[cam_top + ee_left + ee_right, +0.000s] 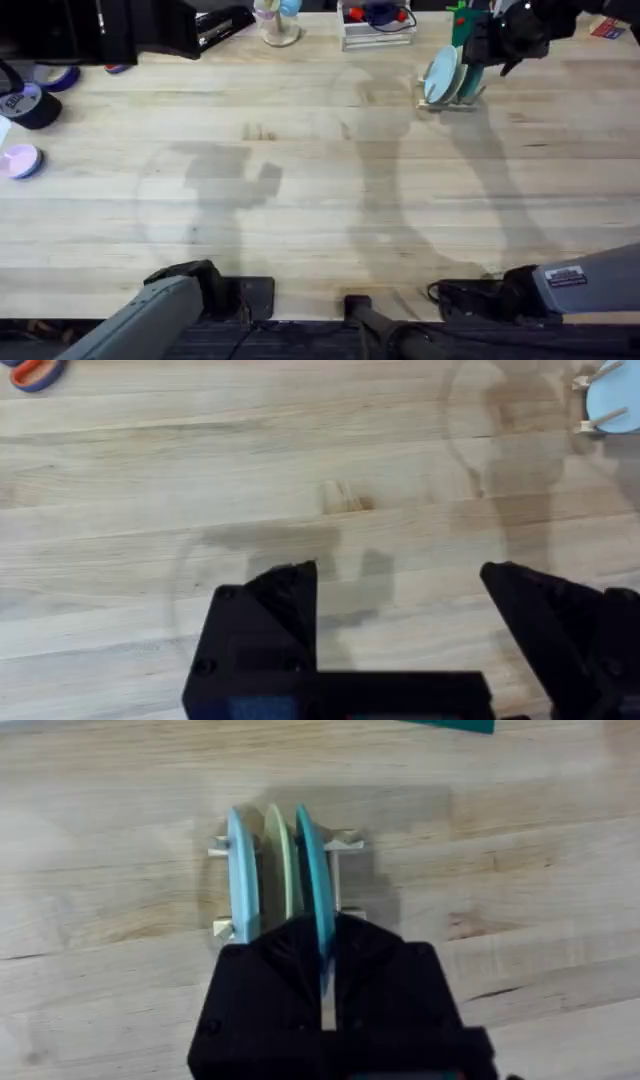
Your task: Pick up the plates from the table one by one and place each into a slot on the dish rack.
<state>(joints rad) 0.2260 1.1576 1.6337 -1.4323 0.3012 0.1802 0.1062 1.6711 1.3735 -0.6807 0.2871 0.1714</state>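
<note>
The small wooden dish rack (455, 100) stands at the far right of the table (300, 180). In the right wrist view three plates stand on edge in the dish rack (345, 845): a whitish-blue plate (242, 870), the cream-yellow plate (282, 855) and the teal plate (312, 880). My right gripper (323, 945) is over the rack, shut on the rim of the teal plate, which stands in its slot. My right gripper (485, 50) hangs above the rack in the overhead view. My left gripper (400, 575) is open over bare wood, far from the rack (600, 405).
Tape rolls (35, 100) and a pink disc (20, 160) lie at the left edge. A white wire tray (378, 28) and a cup (278, 25) stand along the back. Orange-handled scissors (35, 372) lie on the wood.
</note>
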